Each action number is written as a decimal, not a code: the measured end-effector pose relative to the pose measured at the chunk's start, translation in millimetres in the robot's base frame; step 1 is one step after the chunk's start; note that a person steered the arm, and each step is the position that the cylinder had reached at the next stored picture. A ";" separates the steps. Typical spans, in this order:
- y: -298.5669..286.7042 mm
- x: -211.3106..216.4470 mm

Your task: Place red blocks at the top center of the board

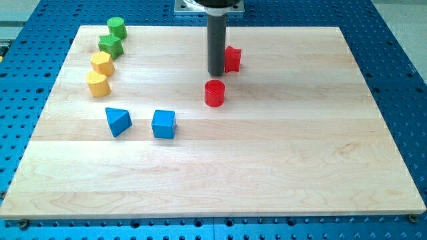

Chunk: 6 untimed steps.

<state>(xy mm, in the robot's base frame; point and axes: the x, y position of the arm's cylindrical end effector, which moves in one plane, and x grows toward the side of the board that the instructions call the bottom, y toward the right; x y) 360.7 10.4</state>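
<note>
A red block (232,59) of unclear shape sits near the view's top centre, partly hidden behind the dark rod. A red cylinder (215,93) stands just below it. My tip (216,73) rests on the board against the left side of the upper red block and a little above the red cylinder, apart from it.
A wooden board (300,153) lies on a blue perforated table. At the view's upper left stand a green cylinder (117,28), a green block (111,45) and two yellow blocks (103,64) (98,84). A blue wedge (118,121) and a blue cube (163,124) sit left of centre.
</note>
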 end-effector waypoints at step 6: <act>47.8 -79.6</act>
<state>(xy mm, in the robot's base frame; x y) 281.1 58.1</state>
